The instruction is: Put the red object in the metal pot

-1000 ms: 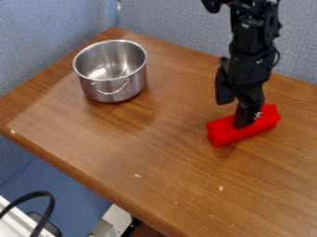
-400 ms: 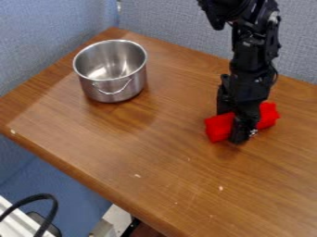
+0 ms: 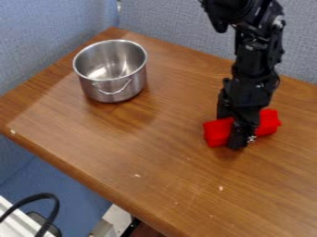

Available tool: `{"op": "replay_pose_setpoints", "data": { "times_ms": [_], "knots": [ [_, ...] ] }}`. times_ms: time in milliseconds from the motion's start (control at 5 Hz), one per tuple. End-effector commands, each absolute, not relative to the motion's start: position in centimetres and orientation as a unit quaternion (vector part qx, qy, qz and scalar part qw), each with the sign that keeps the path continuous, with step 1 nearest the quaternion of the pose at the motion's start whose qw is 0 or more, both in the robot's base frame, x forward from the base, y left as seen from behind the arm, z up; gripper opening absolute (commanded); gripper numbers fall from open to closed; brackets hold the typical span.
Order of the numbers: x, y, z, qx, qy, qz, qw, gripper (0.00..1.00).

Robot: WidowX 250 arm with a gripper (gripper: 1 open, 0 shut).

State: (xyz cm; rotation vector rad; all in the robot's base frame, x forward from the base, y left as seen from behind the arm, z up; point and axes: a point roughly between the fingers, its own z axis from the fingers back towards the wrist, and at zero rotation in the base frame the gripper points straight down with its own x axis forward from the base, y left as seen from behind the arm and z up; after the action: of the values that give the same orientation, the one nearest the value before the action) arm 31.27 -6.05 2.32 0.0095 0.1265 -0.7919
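The red object (image 3: 218,133) lies flat on the wooden table at the right, long side running left to right. My gripper (image 3: 244,131) points straight down onto its middle, with a dark finger on each side of the block, which rests on the table. The fingers hide the block's centre, and I cannot make out whether they press on it. The metal pot (image 3: 109,85) stands upright and empty at the back left, a good way from the gripper, its wire handle hanging on the near side.
The table (image 3: 124,148) has its front edge running diagonally from left to lower right. A blue wall stands behind it. A black cable arches over white equipment at the lower left.
The gripper has come down and a little toward the camera, from just above the red block to straddling its middle. The block has shifted slightly; the pot has stayed put.
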Motion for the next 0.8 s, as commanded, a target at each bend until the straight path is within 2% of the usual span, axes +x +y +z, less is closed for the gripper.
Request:
{"op": "replay_pose_setpoints", "data": {
  "times_ms": [0,400,600],
  "knots": [
    [32.2,-7.1,5.1,0.009,0.033,-0.371,0.928,0.00],
    [30.4,-7.5,5.2,0.006,0.029,-0.321,0.947,0.00],
    [31.1,-7.8,5.7,0.004,0.026,-0.280,0.959,0.00]
  ]
}}
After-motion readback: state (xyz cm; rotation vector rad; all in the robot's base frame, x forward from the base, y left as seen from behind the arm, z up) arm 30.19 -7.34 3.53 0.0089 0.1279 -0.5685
